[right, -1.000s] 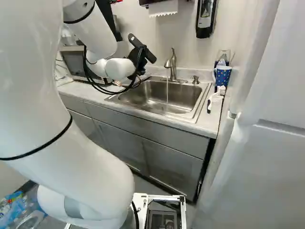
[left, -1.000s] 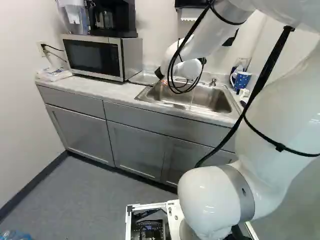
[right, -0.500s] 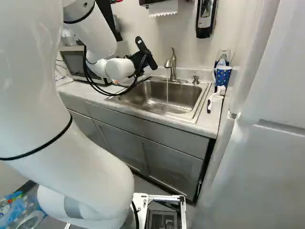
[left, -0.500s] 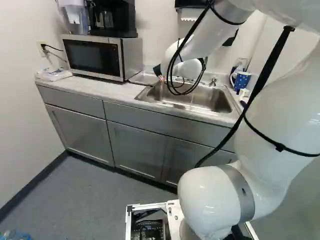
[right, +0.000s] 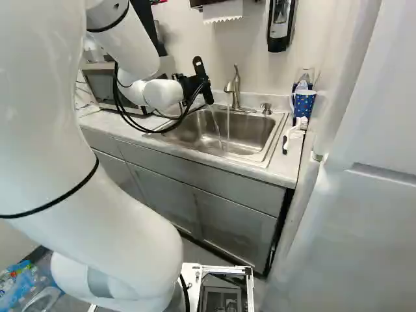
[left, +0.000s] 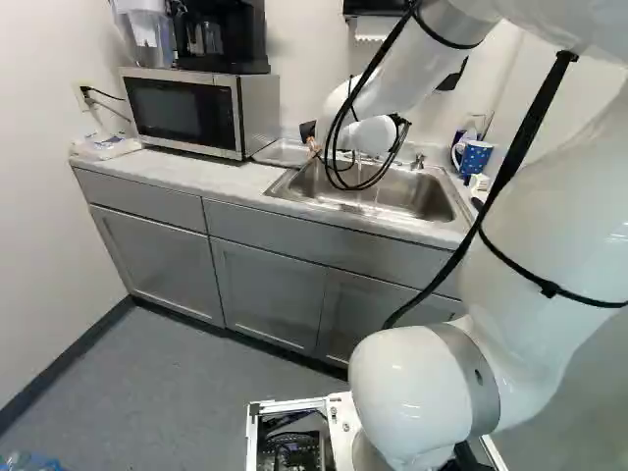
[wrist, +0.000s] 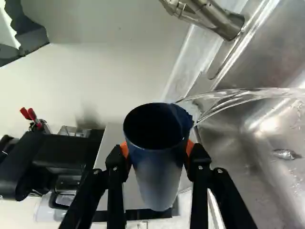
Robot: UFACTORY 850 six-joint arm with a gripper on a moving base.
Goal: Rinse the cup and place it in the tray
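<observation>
End effector [right: 203,90] part-open, tight around cup [wrist: 158,171]

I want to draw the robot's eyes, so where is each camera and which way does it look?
Left base view: on the base, behind the arm's left side, looking ahead and down at the sink and microwave; the white arm fills its right.
Right base view: behind it to the right, facing the same way; arm at left, with the black hand.
Wrist view: on the wrist, looking along the hand; its two fingers hold a blue cup.
All three show the sink; the last two share the faucet.
</observation>
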